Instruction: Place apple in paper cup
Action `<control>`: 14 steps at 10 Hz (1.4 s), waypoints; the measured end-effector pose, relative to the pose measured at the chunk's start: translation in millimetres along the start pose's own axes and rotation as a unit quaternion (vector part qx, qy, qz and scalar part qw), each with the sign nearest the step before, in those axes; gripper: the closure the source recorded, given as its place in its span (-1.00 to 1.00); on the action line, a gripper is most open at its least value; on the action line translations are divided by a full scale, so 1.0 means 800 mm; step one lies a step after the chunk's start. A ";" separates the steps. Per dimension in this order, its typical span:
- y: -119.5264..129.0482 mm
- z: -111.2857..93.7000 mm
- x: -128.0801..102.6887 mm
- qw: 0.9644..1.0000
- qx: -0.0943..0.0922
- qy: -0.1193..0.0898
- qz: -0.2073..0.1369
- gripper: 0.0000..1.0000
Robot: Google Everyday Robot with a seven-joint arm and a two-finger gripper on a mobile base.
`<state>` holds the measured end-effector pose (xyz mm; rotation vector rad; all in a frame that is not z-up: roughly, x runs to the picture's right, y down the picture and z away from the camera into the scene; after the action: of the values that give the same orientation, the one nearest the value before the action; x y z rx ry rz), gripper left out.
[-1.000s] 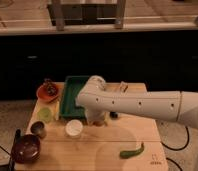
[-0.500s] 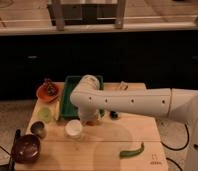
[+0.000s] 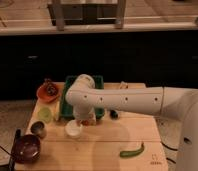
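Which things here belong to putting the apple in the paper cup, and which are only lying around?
For the job: apple; paper cup; end effector, shut on the apple, close beside the cup.
Lying about: chilli pepper; pale green cup; metal cup; dark bowl; orange bowl; green tray.

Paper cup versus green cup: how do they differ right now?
The paper cup is white; the green cup is pale green. The paper cup sits nearer the camera, the green cup farther back and left. The gripper, shut on the apple, hangs just right of the paper cup, well away from the green cup. Both stand upright on the table.
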<state>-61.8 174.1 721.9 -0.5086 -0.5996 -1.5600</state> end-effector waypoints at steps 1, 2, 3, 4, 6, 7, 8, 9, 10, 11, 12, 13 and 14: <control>-0.004 0.001 0.000 1.000 0.003 -0.003 -0.006 0.98; -0.010 0.002 0.001 1.000 0.007 -0.005 -0.013 0.98; -0.014 0.003 0.001 1.000 0.010 -0.007 -0.019 0.98; -0.017 0.003 0.001 1.000 0.012 -0.008 -0.023 0.98; -0.026 0.005 0.003 0.999 0.019 -0.012 -0.036 0.98; -0.028 0.006 0.004 0.999 0.022 -0.013 -0.040 0.98; -0.031 0.006 0.006 0.999 0.026 -0.014 -0.043 0.98; -0.034 0.007 0.008 0.998 0.030 -0.015 -0.048 0.98; -0.036 0.007 0.009 0.998 0.033 -0.017 -0.051 0.98; -0.037 0.008 0.009 0.998 0.036 -0.018 -0.054 0.98; -0.039 0.009 0.010 0.997 0.039 -0.019 -0.057 0.98; -0.041 0.009 0.012 0.997 0.043 -0.021 -0.061 0.98; -0.042 0.009 0.013 0.997 0.046 -0.022 -0.063 0.98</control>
<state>-95.9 172.6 731.6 -0.4432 -0.7465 -1.6352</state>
